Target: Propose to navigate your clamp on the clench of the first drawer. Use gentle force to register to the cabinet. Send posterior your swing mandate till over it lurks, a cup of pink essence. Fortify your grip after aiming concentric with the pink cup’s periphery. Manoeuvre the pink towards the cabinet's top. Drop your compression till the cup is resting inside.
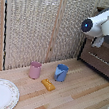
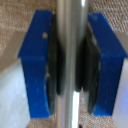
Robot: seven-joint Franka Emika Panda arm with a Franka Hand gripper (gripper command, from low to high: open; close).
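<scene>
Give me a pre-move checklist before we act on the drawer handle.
1. Handle between the gripper's blue fingers: ok, bar runs through the gap.
2. Pads touching the bar: ok, pressed on both its sides.
3. Which drawer's handle is held: cannot tell, the arm hides it in the exterior view.
4. Pink cup upright on the table: ok.
5. Pink cup apart from blue cup and yellow block: ok.
6. Cabinet drawer open or shut: cannot tell.

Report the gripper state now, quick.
Gripper: closed on the silver bar handle of a drawer, blue fingers pressed against both its sides.
</scene>
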